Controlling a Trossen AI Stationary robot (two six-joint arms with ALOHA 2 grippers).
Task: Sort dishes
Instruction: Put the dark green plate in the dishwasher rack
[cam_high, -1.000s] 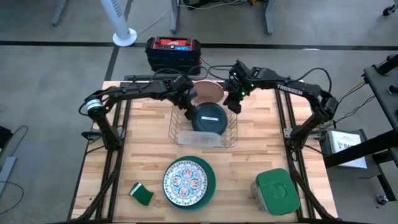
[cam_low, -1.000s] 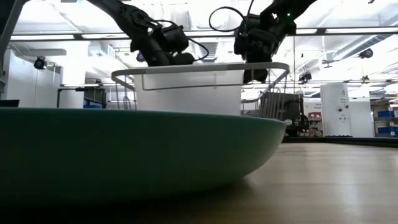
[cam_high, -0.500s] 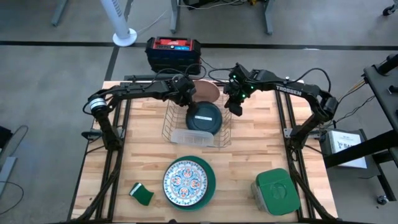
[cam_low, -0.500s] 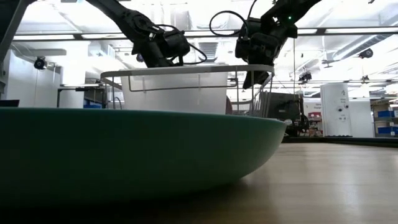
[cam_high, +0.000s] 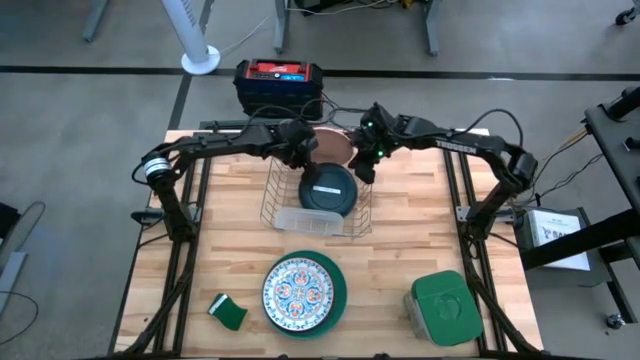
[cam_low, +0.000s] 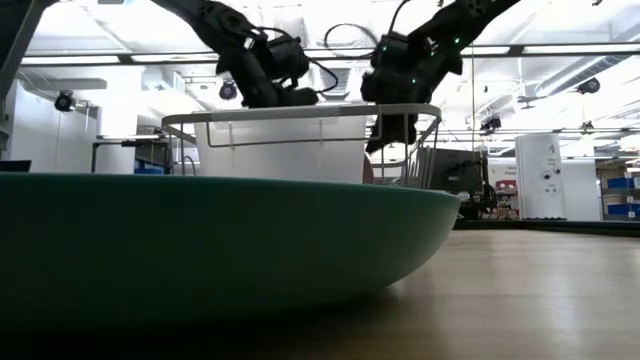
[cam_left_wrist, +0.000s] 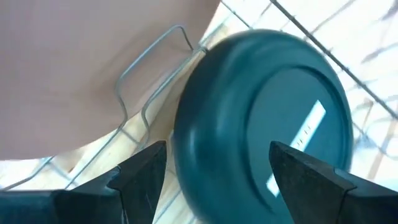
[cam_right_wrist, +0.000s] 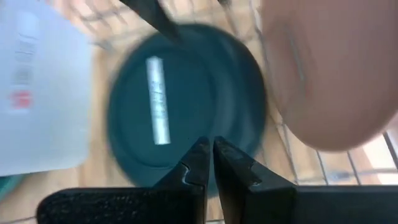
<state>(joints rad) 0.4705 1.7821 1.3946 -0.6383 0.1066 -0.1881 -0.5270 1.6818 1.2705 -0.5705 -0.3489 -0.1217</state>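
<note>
- Left gripper (cam_high: 300, 158) hovers at the wire rack's (cam_high: 277, 205) far edge, fingers spread wide, holding nothing.
- Right gripper (cam_high: 366, 170), pinched together and empty, hangs over the rack's right side.
- Dark teal plate (cam_high: 329, 188) and salmon-pink plate (cam_high: 334, 147) stand racked.
- Ornamented plate (cam_high: 298, 291) lies on the bright teal-green plate (cam_high: 339, 290) up front.

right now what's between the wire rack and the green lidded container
In the high view, only bare wooden tabletop lies between the wire rack and the green-lidded container.
</note>
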